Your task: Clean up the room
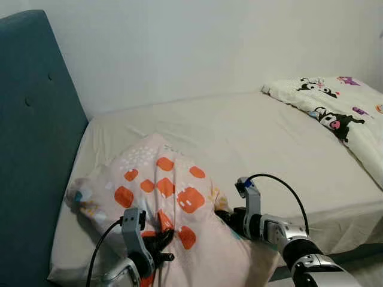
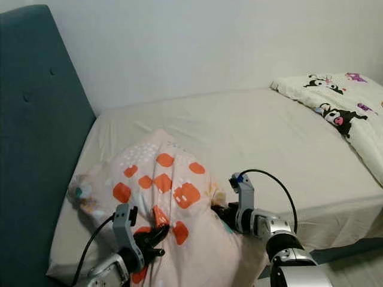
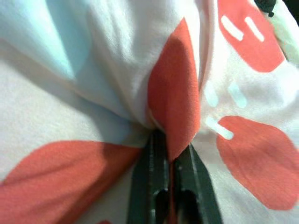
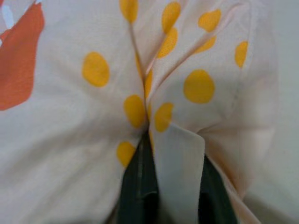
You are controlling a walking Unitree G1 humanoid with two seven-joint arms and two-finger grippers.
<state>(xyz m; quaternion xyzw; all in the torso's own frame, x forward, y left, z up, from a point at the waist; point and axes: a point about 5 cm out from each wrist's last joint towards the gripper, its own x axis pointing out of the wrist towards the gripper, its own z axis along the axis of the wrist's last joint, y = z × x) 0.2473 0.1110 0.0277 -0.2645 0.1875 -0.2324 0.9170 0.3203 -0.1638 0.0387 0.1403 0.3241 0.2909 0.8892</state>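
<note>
A pale pink pillow [image 1: 161, 197] with orange patches lies at the head of the bed, near the front edge. My left gripper [image 1: 160, 240] is shut on a fold of its cover at the near left; the left wrist view shows the black fingers [image 3: 159, 172] pinching orange and white cloth [image 3: 175, 93]. My right gripper [image 1: 224, 216] is shut on the pillow's right edge. In the right wrist view, yellow-dotted cloth [image 4: 177, 154] is bunched between its fingers [image 4: 138, 182].
The beige mattress [image 1: 251, 137] stretches to the right, with a teal padded headboard [image 1: 33, 149] on the left and a white wall behind. A white cartoon-print duvet [image 1: 341, 113] lies at the far right. The mattress's front edge drops off near my arms.
</note>
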